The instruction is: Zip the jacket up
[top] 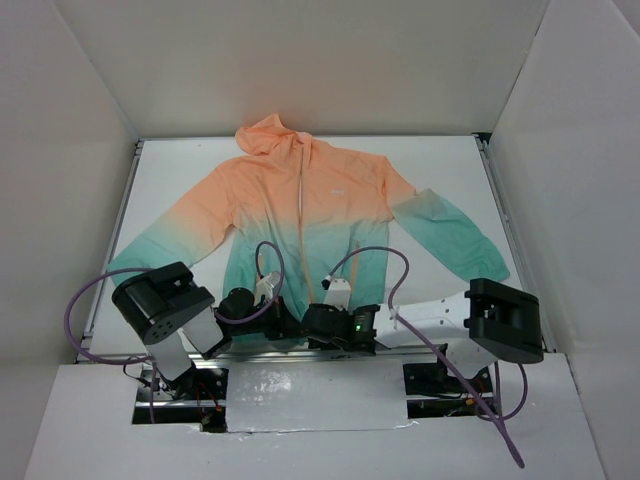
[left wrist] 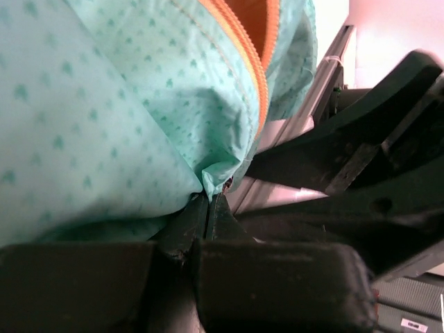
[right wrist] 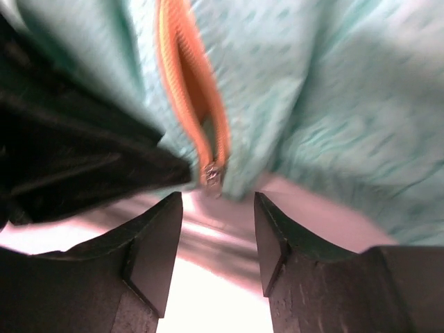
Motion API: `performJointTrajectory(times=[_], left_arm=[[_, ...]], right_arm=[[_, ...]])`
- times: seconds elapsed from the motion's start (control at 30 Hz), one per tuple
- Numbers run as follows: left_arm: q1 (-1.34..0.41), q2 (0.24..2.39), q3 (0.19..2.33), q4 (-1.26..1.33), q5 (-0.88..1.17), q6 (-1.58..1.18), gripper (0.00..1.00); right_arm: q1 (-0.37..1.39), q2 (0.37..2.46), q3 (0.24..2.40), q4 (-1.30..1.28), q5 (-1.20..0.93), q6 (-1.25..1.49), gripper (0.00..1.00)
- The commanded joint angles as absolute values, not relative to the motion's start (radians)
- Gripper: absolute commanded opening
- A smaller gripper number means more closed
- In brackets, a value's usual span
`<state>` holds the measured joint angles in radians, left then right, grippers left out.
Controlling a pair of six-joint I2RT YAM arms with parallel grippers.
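The jacket (top: 300, 210) lies flat on the white table, hood at the far end, orange fading to teal at the hem, with a pale zipper (top: 302, 195) down its front. Both grippers meet at the middle of the hem. My left gripper (top: 288, 320) (left wrist: 209, 199) is shut on a pinch of the teal hem (left wrist: 104, 104) beside the orange zipper tape (left wrist: 248, 59). My right gripper (top: 318, 316) (right wrist: 218, 208) stands open with nothing between its fingers. The metal zipper slider (right wrist: 212, 173) hangs just beyond its fingertips, at the bottom of the orange tape on the jacket (right wrist: 333, 90).
White walls box in the table (top: 440, 170) on three sides. A metal rail (top: 400, 345) runs along the near edge under the hem. Purple cables (top: 395, 270) loop above both wrists. The left gripper's black body (right wrist: 83, 159) sits close to the left of the right fingers.
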<state>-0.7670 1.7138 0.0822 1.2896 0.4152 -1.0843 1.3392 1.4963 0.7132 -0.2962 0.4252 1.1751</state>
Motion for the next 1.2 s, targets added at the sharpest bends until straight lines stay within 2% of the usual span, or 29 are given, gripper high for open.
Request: performJointTrajectory(times=[0.0,0.13,0.17,0.23,0.4,0.77,1.03,1.17], left_arm=[[-0.782,1.715,0.083,1.381,0.449,-1.075,0.00],[-0.782,1.718,0.083,1.381,0.442,-1.078,0.00],[-0.782,1.720,0.083,1.382,0.440,-1.080,0.00],[-0.782,1.718,0.081,1.382,0.434,-1.081,0.00],[-0.782,1.712,0.086,1.374,0.420,-1.086,0.00],[-0.782,1.707,0.169,1.290,0.382,-1.086,0.00],[-0.762,1.698,0.319,1.094,0.368,-1.031,0.00],[-0.706,1.727,0.350,1.097,0.394,-1.035,0.00]], right_arm=[[1.345,1.442,0.637,-0.172,0.282,1.174,0.54],[1.335,1.378,0.614,-0.134,0.206,1.169,0.55],[1.328,1.367,0.595,-0.103,0.155,1.172,0.61],[1.309,1.341,0.569,-0.068,0.121,1.190,0.61],[1.241,1.358,0.451,0.058,0.054,1.258,0.57],[1.151,1.305,0.338,0.241,0.063,1.275,0.52],[1.003,1.209,0.351,0.154,0.055,1.166,0.53],[0.928,1.166,0.390,0.038,0.062,1.086,0.54]])
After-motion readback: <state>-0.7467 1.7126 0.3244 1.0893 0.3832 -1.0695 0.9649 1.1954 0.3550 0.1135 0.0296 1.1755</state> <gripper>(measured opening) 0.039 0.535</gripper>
